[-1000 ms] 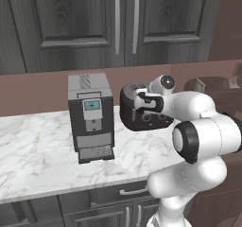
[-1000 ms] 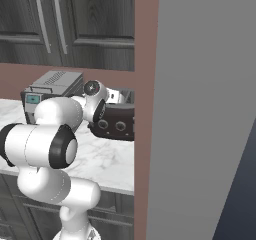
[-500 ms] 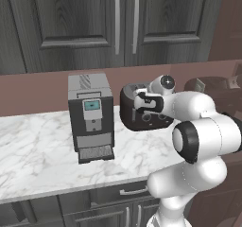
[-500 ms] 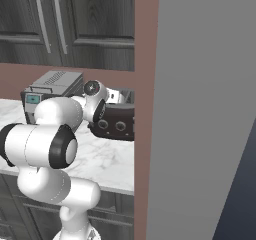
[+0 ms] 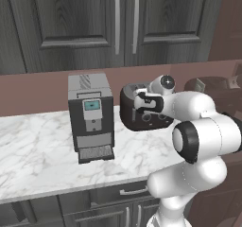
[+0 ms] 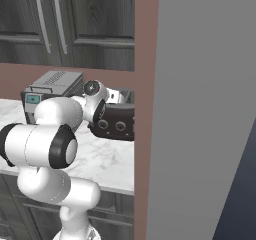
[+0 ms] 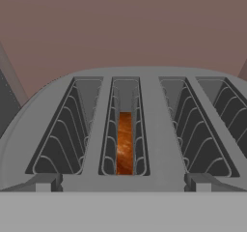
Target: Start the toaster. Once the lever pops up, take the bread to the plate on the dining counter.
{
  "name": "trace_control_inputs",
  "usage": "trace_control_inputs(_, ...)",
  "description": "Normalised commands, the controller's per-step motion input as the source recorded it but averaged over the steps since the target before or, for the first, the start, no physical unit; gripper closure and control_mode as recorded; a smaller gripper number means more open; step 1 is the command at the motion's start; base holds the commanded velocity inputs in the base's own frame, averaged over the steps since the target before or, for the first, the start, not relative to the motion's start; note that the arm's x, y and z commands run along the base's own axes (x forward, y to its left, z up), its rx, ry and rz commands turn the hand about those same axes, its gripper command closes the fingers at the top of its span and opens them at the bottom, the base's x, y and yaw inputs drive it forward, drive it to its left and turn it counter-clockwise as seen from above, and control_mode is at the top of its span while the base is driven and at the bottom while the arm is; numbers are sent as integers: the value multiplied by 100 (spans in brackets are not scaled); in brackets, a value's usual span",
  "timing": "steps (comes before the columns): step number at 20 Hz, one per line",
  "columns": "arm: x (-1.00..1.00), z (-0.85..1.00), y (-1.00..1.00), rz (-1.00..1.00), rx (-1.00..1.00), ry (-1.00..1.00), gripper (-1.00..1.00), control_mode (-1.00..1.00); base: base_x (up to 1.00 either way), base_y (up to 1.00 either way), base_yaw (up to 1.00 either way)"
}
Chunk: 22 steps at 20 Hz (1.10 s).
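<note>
The dark toaster (image 5: 142,109) stands on the marble tabletop (image 5: 42,150), just to the right of the grey coffee machine (image 5: 90,117) and near the brown back wall, with its two round knobs facing to the near side. The end effector (image 5: 142,100) is just above the top of the toaster and is wide open, holding nothing. In the hand view the bread (image 7: 124,143) sits low inside the second slot from the left, standing on its edge between the wire guides, and its top edge is below the rim of the slot.
</note>
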Motion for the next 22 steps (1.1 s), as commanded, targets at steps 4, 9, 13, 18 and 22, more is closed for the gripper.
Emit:
trace_control_inputs(4, 0, 0, 0, 0, 0, 0, -100, -100, 0, 0, 0)
trace_control_inputs(9, 0, 0, 0, 0, 0, 0, -100, -100, 0, 0, 0)
trace_control_inputs(13, 0, 0, 0, 0, 0, 0, -100, -100, 0, 0, 0)
trace_control_inputs(18, 0, 0, 0, 0, 0, 0, -100, -100, 0, 0, 0)
trace_control_inputs(22, 0, 0, 0, 0, 0, 0, -100, -100, 0, 0, 0)
